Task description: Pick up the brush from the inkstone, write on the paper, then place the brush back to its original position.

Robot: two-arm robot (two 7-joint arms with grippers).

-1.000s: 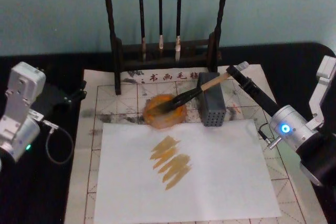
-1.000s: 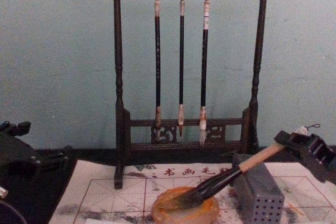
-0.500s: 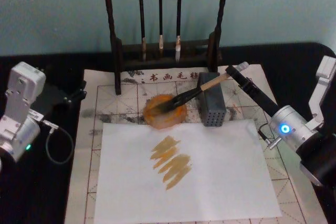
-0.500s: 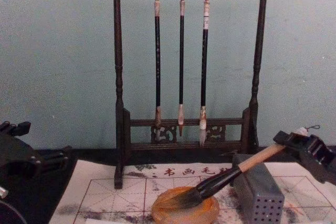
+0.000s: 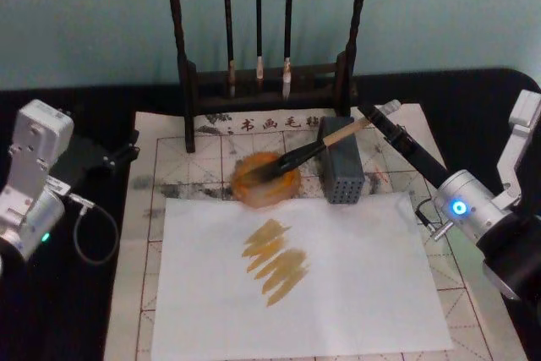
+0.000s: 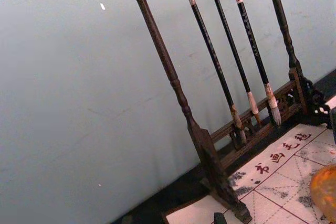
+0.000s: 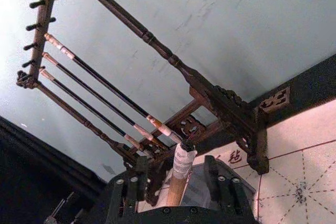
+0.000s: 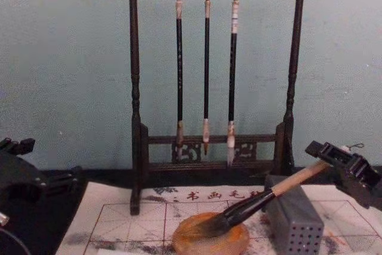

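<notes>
The brush (image 5: 296, 156) lies slanted, its dark bristles in the round orange-brown inkstone (image 5: 254, 190) and its pale handle propped on the grey block (image 5: 342, 175). In the chest view the brush (image 8: 256, 201) rises rightward from the inkstone (image 8: 191, 244). My right gripper (image 5: 376, 116) is at the handle's wrapped end, open, with a finger on either side and gaps showing in the right wrist view (image 7: 175, 163). The red-gridded paper (image 5: 169, 158) lies under everything. My left gripper (image 5: 125, 148) is parked at the left, off the paper, open.
A plain white sheet (image 5: 355, 293) with ochre strokes (image 5: 275, 259) covers the paper's near half. A tall dark brush stand (image 5: 186, 82) with three thin hanging brushes (image 8: 206, 76) rises behind the inkstone. The black table (image 5: 473, 90) surrounds the paper.
The right gripper's fingers have parted from the brush handle's end and shifted slightly. The brush stays resting on the inkstone and block. The left arm has not moved.
</notes>
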